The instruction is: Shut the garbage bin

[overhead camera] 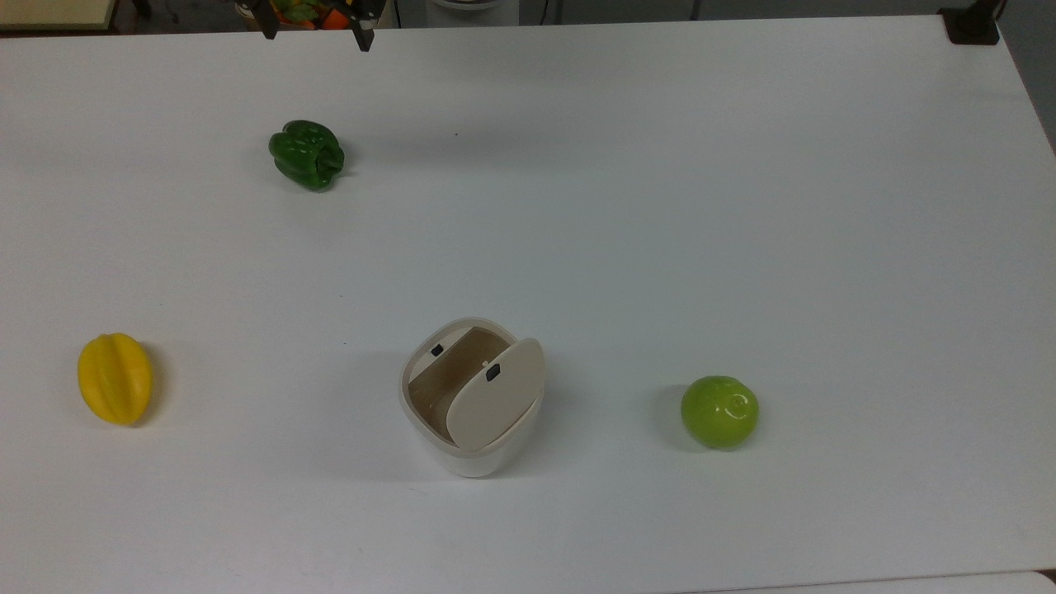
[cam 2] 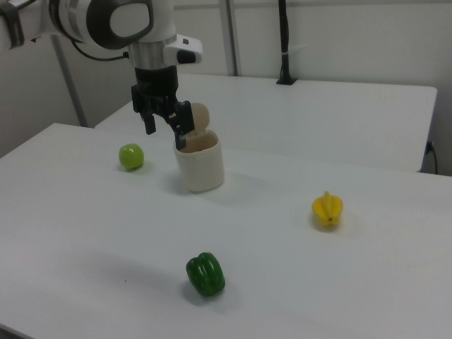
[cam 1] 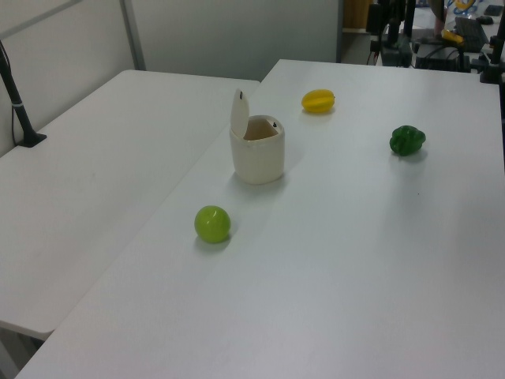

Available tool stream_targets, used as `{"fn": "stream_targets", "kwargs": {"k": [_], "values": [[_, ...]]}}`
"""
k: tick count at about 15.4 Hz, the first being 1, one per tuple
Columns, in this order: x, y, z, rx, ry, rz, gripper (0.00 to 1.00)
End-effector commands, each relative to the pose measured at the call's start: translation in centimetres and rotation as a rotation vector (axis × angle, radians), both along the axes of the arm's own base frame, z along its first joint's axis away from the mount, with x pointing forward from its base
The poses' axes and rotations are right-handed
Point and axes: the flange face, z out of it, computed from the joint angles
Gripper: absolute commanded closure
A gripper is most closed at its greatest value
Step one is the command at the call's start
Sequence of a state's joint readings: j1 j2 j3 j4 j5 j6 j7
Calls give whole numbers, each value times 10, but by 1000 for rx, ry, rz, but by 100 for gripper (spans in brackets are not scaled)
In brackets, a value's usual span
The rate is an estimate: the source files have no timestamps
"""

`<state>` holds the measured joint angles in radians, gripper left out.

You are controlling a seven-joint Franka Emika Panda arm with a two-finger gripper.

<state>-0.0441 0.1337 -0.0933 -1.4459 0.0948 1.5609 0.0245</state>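
mid-table, garbage bin (overhead camera: 472,396), lid upright

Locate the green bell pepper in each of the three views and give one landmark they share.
Top view: green bell pepper upper left, far from the garbage bin.
Left view: at the right edge, right of the bin.
Right view: bottom centre, in front of the bin.
Shared landmark: the cream bin, lid raised.

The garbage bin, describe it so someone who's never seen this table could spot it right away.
On the white table, look between the yellow ridged fruit and the round lime-green fruit in the top view. The small cream-white plastic garbage bin stands there. It is the one container, its flat beige lid raised.
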Motion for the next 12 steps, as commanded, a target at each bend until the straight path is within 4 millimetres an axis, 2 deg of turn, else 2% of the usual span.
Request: {"fn": "stream_targets", "kwargs": {"k": [1,2,6,12], "values": [[-5,-3,-1,-14,7,-7,0],[1,0,-8,-4,2,-4,0],[6,6,-6,3,-31,-4,0],[10,3,-3,36,-71,-16,0]]}}
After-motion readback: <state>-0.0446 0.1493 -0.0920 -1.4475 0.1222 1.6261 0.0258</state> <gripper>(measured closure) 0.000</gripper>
